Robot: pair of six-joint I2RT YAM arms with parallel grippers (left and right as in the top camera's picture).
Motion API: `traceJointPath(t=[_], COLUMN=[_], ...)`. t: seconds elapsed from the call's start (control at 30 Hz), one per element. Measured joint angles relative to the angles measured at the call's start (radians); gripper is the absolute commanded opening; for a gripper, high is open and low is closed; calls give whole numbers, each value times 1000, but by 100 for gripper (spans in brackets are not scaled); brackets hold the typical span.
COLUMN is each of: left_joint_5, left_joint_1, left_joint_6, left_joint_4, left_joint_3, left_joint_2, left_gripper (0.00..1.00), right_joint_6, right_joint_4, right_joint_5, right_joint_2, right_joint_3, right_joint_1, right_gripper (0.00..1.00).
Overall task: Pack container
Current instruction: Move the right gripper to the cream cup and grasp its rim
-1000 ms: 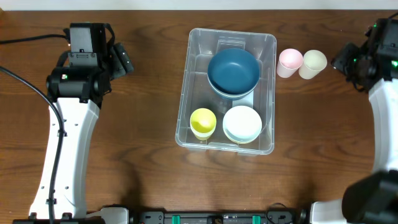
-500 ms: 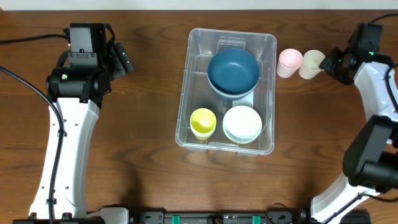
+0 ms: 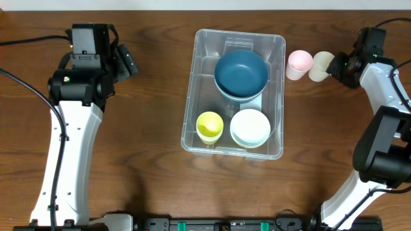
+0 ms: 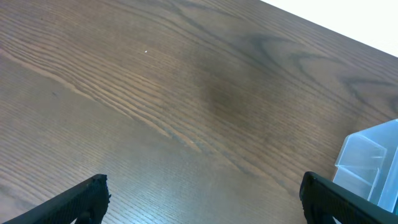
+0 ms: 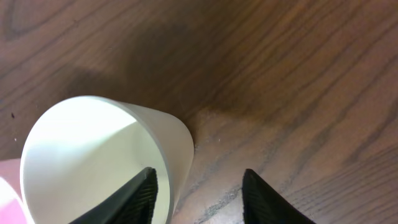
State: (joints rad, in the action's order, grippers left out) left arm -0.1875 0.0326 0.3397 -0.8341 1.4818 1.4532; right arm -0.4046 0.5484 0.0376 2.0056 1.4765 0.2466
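Black fingers (image 5: 261,196) of the right gripper (image 5: 199,174) stand apart astride one wall of the cream cup (image 5: 93,149), a pink cup (image 3: 299,64) at its 9 o'clock, between it and the container (image 3: 278,102) holding a blue bowl (image 3: 241,74), a white bowl (image 3: 250,127) and a yellow cup (image 3: 209,125); the left gripper (image 4: 204,182) gapes wide over the table (image 4: 186,93).

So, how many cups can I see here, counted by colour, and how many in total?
Yellow cup: 1, inside the container
Pink cup: 1, outside it
Cream cup: 1, outside it, next to the pink one
Total: 3 cups
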Motion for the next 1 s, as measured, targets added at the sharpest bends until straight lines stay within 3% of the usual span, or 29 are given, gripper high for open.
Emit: traceJointPath(t=[0.23, 0.67, 1.0], left_joint_5=[0, 0, 0], left_joint_1=[0, 0, 0], left_joint_6=[0, 0, 0], left_joint_4=[0, 0, 0], left_joint_3=[0, 0, 0], left_joint_2=[0, 0, 0], left_gripper=[98, 98, 98], right_joint_6=[0, -1, 0], right_joint_4=[-16, -17, -23], right_joint_5=[0, 19, 71], right_joint_2=[0, 0, 0], right_joint_3=[0, 0, 0], right_joint_1=[0, 0, 0], right_gripper=[24, 22, 1])
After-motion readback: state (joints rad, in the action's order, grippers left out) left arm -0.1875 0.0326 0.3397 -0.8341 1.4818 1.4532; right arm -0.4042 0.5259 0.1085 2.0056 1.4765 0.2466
